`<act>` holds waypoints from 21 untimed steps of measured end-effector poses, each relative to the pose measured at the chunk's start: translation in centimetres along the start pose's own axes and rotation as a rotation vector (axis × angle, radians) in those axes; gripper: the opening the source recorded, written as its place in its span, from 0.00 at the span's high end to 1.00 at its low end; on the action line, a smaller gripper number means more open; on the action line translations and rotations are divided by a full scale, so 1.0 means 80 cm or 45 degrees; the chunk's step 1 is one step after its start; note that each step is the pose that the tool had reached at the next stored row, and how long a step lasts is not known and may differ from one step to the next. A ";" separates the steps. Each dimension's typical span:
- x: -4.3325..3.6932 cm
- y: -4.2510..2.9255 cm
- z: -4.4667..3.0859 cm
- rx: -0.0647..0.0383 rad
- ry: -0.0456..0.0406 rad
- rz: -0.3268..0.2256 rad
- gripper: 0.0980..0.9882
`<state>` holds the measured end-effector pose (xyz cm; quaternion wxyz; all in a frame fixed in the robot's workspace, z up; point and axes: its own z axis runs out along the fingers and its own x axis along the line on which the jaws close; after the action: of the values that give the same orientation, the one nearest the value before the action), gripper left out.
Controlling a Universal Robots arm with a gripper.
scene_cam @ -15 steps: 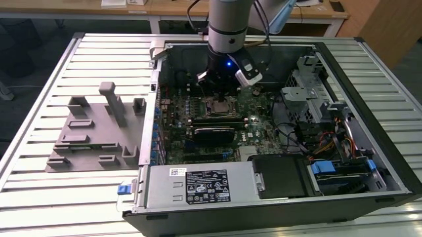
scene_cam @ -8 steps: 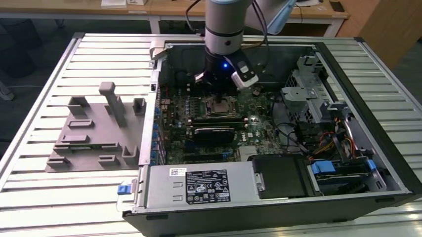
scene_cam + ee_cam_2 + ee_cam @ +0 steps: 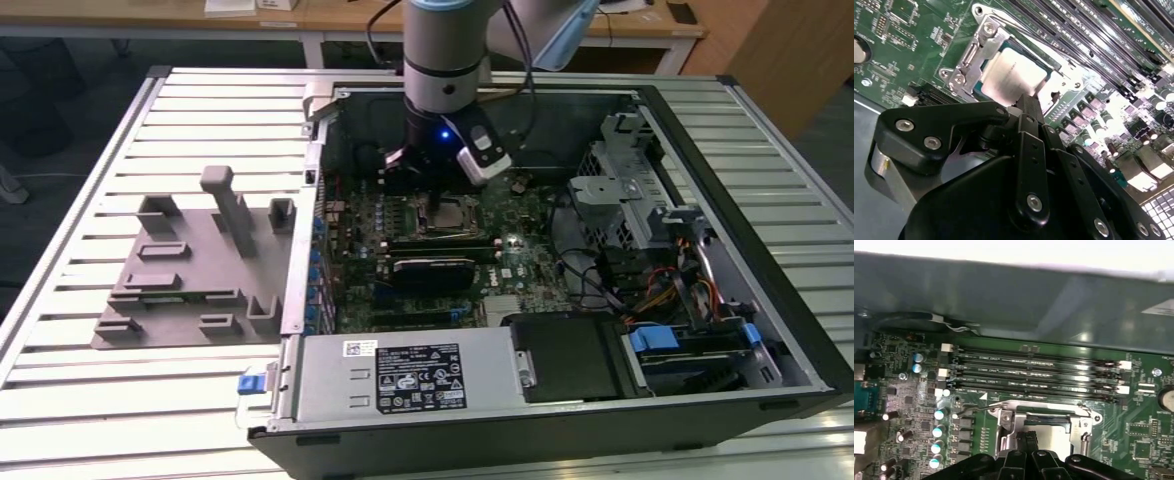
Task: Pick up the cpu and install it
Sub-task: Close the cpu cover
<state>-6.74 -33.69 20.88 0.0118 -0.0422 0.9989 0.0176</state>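
Above the socket (image 3: 447, 218), twelve o'clock of the black module (image 3: 430, 268), your gripper (image 3: 1030, 101) is hanging with jaws clenched empty, probably to nudge the seated cpu (image 3: 1013, 75) flat.

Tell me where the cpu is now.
In the second wrist view the cpu lies within the metal socket frame on the motherboard, beside the memory slots.

I see the gripper (image 3: 1027, 440), fingers pressed together, at the cpu (image 3: 1050, 429) lying inside the socket frame (image 3: 1004, 427) on the motherboard (image 3: 1134, 435). Four memory slots (image 3: 1034, 372) run between that frame and the board's edge beside the case wall (image 3: 1004, 295).
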 end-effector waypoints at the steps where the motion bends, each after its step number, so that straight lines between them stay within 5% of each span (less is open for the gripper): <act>1: 0.001 0.0001 0.0004 0.000 0.000 0.000 0.99; 21: 0.017 0.0011 0.0098 0.000 0.000 0.000 0.99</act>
<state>-8.12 -33.69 20.06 0.0118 -0.0422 0.9989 0.0176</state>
